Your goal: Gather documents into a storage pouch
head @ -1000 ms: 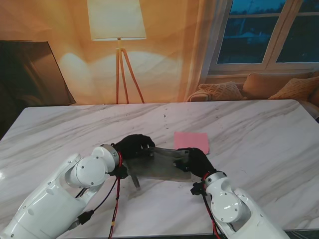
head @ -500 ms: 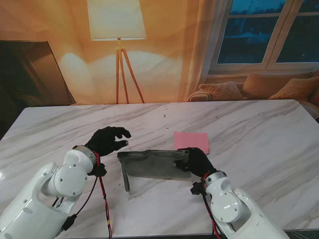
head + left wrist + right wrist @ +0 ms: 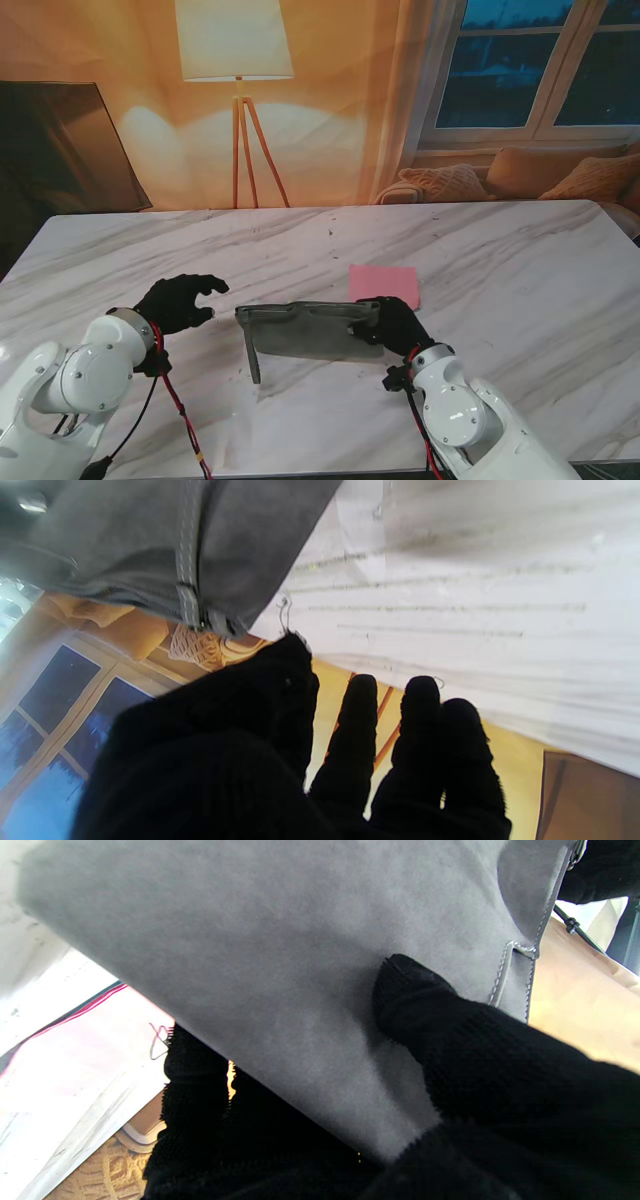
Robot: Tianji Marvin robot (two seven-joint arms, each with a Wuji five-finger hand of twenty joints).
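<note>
Arms rise from the near corners of the stand view. Right hand (image 3: 392, 322) pinches the right end of the grey pouch (image 3: 300, 330), thumb on one face and fingers behind it, as the right wrist view shows. The pouch is held up by that hand near the middle of the marble table (image 3: 520, 270), its left end free. Left hand (image 3: 180, 300) hovers apart from it on the left, fingers spread and holding nothing. Just beyond the right hand lies the pink document (image 3: 385, 283), flat and outside the pouch. I judge the step to be readying the pouch; next, the mouth must be opened and the sheet slid in. Whether the mouth is open I cannot tell, and the document's near edge is hidden by the right hand.
</note>
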